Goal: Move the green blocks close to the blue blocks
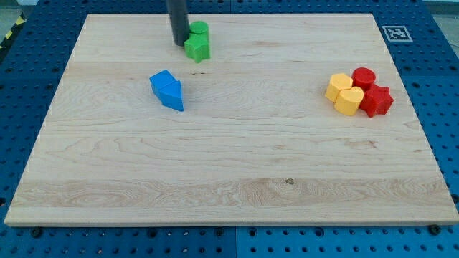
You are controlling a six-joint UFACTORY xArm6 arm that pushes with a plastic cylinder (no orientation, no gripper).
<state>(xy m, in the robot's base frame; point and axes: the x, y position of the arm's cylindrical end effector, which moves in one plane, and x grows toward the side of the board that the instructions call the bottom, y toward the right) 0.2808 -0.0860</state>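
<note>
The green star block [196, 49] and the green round block [199, 30] sit touching each other, pressed against the view's right side of my tip [178, 44]. I have no hand to open or close, only this rod. The blue blocks [167, 89] lie below my tip toward the view's bottom, slightly left, near but apart. Pushing from this side would likely shove the greens rightward, away from blue, or split them. Yellow blocks [344, 93] and red blocks [371, 92] cluster far right on the tabletop [229, 186].

Right of frame, mid-height: two yellow blocks [345, 93] touching a red cylinder [363, 77] and red star [377, 101], one tight cluster. Wooden board [237, 179] on blue pegboard [21, 64]. Marker tag [394, 32] upper right.
</note>
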